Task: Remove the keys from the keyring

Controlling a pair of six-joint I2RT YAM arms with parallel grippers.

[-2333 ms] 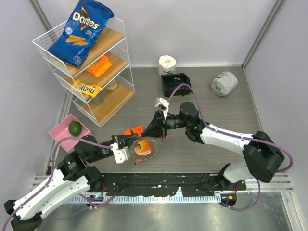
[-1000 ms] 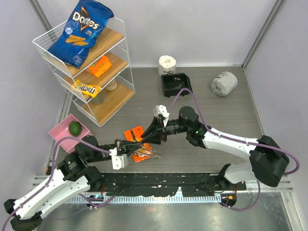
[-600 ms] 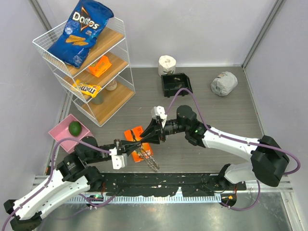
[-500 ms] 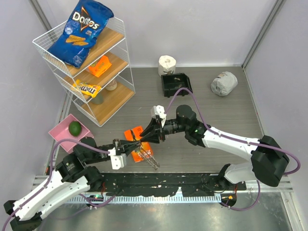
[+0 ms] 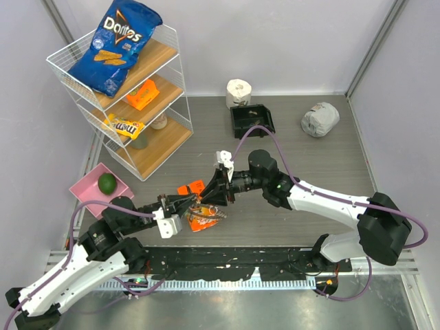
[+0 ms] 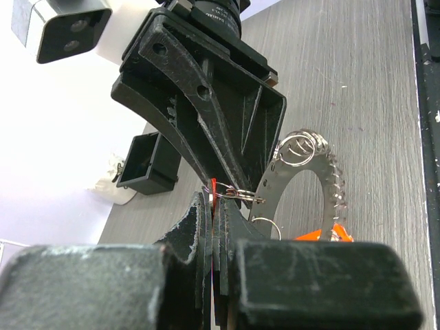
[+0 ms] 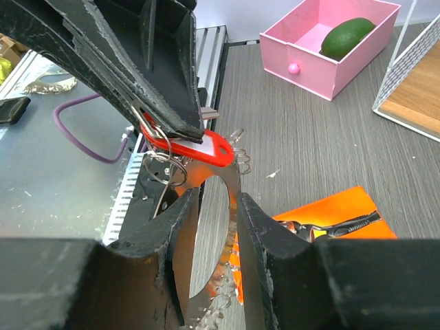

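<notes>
Swung back up from its edge-on dangle, the keyring point(image 6: 273, 199) now lies flatter over the orange packet point(image 5: 199, 224) on the desk point(image 5: 309, 158). Left gripper point(image 6: 214, 206), fingers together, pinches the red key point(image 7: 196, 148) by its rim. Right gripper point(image 7: 220, 206) is part open around the keyring's band.

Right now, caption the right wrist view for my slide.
Close-up: right gripper is part open around the keyring's band while left gripper clamps the red-headed key at its rim.
</notes>
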